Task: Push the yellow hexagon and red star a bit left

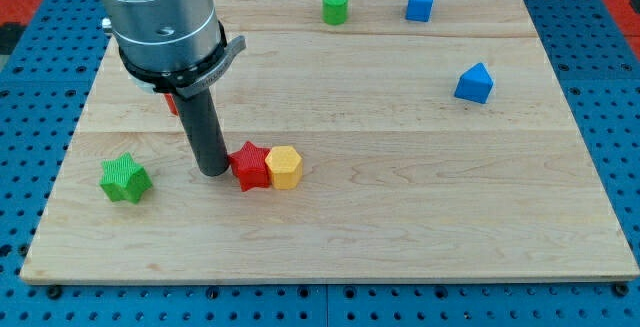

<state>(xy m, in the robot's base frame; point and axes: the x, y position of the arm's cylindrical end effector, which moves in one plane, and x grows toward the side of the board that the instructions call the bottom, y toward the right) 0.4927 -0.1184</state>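
The red star and the yellow hexagon sit side by side and touching, left of the board's middle, the star on the left. My tip rests on the board right against the star's left side. The rod rises from there to the large grey arm body at the view's top left.
A green star lies near the board's left edge. A green cylinder and a blue block stand at the top edge. Another blue block sits at the right. A small red piece shows behind the rod.
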